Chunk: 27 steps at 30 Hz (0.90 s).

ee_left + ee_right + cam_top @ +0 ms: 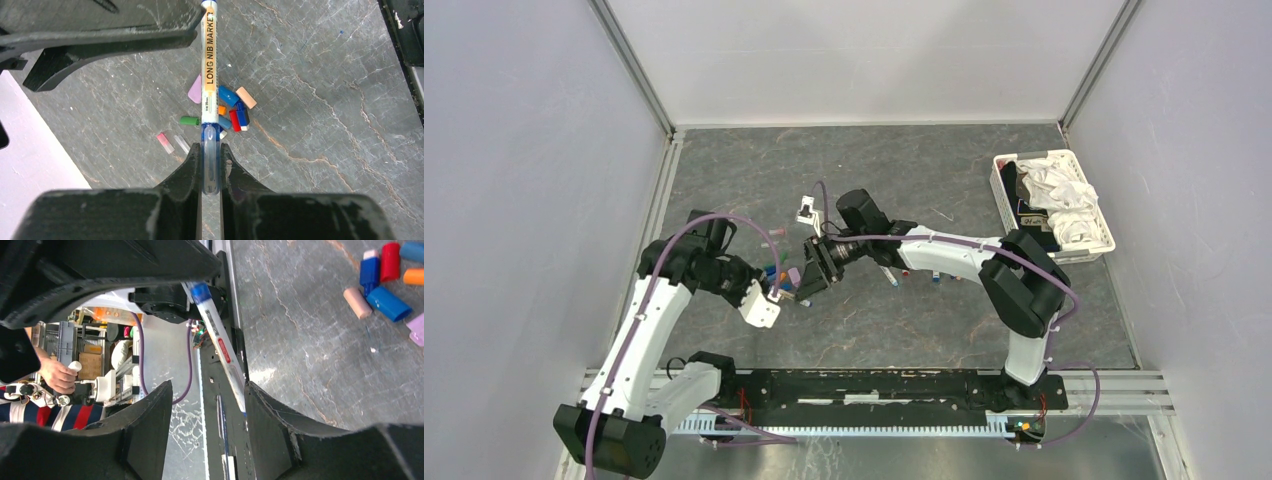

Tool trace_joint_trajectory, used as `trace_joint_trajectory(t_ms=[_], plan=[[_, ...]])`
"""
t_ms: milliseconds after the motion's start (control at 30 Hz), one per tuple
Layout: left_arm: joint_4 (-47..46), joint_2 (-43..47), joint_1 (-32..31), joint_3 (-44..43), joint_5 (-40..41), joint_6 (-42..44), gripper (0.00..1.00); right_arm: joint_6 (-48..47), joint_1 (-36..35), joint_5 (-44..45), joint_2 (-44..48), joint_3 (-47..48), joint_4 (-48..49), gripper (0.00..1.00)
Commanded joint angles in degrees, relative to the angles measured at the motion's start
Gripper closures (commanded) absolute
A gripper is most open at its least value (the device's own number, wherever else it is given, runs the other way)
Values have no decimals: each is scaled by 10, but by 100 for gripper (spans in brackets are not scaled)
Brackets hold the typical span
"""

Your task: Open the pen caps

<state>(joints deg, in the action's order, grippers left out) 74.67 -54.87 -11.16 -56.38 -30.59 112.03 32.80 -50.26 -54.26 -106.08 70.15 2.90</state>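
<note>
My left claw [210, 155] is clamped on the marker's [209, 75] blue end. My right claw [207, 390] stands apart around its barrel. Loose pen caps [228, 96] lie clustered on the worktop [325, 150] beneath.

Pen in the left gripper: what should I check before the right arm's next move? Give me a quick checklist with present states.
1. Left gripper clamped on the pen: ok, shut on its blue end.
2. Right gripper open: ok, its fingers stand apart with the pen running between them.
3. Pen's far end uncapped: cannot tell, the right gripper hides it.
4. No cap caught in the right gripper: ok, only the pen shows there.
5. Loose caps out of the way: ok, they lie on the table below the pen.
6. Basket apart from both arms: ok, at the far right.
</note>
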Motion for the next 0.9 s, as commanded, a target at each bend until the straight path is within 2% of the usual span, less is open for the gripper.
trace_joint_trajectory(t_ms=[0, 200, 300, 433, 500, 600, 633, 667, 700, 767, 867], plan=[[3, -5, 1, -11, -40, -31, 98, 39, -8, -20, -2, 28, 80, 41], [5, -35, 1, -50, -71, -78, 98, -10, -25, -17, -32, 68, 19, 41], [5, -38, 1, -59, -84, -91, 98, -2, -28, -16, -35, 68, 29, 52], [3, -45, 1, -72, -95, -120, 98, -8, -32, -15, -30, 69, 22, 55], [3, -46, 1, -72, -97, -121, 98, -9, -33, -15, -27, 69, 21, 63], [2, -43, 1, -67, -102, -121, 97, -5, -32, -19, -22, 69, 22, 91], [1, -42, 1, -66, -102, -120, 89, -4, -32, -20, -21, 69, 22, 99], [0, -39, 1, -64, -99, -117, 71, 0, -33, -24, -19, 70, 23, 100], [0, -36, 1, -59, -98, -108, 64, 6, -33, -27, -20, 71, 26, 100], [1, -22, 0, -47, -92, -77, 36, 16, -32, -36, -25, 81, 25, 100], [-14, -4, -2, -29, -86, -51, 34, 20, -33, -42, -34, 92, 16, 100]])
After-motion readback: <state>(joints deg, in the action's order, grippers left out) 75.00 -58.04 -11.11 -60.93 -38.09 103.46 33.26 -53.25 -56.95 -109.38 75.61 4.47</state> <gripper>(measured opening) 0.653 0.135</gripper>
